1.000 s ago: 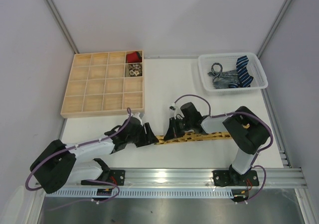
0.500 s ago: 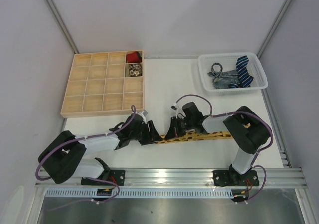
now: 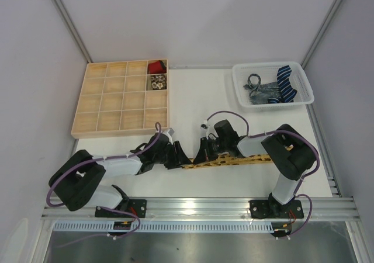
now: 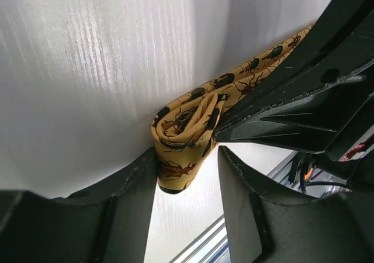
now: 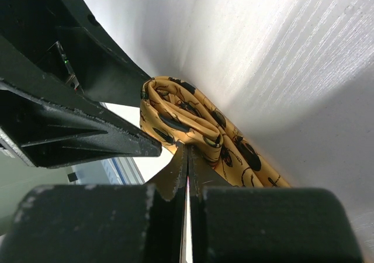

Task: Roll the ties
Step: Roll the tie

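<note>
A mustard-yellow tie with dark spots (image 3: 234,160) lies across the table, its left end rolled up (image 4: 182,133); the roll also shows in the right wrist view (image 5: 184,116). My left gripper (image 3: 179,156) is open, and the roll sits between its fingers (image 4: 120,213), touching the left one. My right gripper (image 3: 201,153) is shut, and its fingertips (image 5: 180,168) press against the roll from the other side. No fabric shows between its jaws. A navy striped tie (image 3: 286,82) and a grey tie (image 3: 260,91) lie in a white basket (image 3: 241,93).
A wooden compartment tray (image 3: 96,120) stands at the back left. It holds a rolled red tie (image 3: 155,68) and a pale patterned roll (image 3: 156,83). A metal rail (image 3: 198,206) runs along the near edge. The two grippers face each other closely.
My left arm has moved right, bringing its open fingers around the tie's rolled end. The right gripper has stayed at the roll.
</note>
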{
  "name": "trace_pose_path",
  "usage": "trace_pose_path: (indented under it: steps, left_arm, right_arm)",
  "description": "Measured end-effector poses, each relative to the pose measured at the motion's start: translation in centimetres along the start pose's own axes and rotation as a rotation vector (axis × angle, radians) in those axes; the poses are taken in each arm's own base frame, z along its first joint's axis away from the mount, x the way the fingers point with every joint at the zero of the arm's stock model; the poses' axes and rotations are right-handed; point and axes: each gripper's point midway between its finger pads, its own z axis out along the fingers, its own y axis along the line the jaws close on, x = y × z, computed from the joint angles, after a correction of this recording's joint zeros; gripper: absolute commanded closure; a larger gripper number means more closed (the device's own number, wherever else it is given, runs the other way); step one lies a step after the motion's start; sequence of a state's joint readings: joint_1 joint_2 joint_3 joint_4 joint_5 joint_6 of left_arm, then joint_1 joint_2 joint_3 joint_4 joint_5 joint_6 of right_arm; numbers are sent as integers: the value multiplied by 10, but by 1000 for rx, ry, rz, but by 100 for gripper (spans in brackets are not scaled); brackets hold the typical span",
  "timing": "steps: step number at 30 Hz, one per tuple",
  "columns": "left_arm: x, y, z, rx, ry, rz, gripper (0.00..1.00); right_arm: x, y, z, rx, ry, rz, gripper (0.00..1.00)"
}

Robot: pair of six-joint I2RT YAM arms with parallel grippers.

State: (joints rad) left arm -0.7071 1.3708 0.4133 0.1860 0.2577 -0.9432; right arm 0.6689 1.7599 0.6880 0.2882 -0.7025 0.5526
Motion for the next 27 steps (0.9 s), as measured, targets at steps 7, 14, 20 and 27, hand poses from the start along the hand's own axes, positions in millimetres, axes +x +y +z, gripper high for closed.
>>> trace_pose_path:
  steps: [7, 14, 20, 27]
  left_arm:
    - [1, 7, 3, -28, 2, -7, 78]
    - [-1, 5, 3, -38, 4, -3, 100]
    - [-8, 10, -4, -106, -19, 20, 100]
    - [-7, 22, -17, -187, -22, 40, 100]
  right_arm:
    - [0, 0, 0, -1, 0, 1, 100]
    - [-3, 1, 1, 22, 12, 13, 100]
    - [-14, 6, 5, 106, 21, -6, 100]
    - [-12, 3, 7, 179, 36, -10, 100]
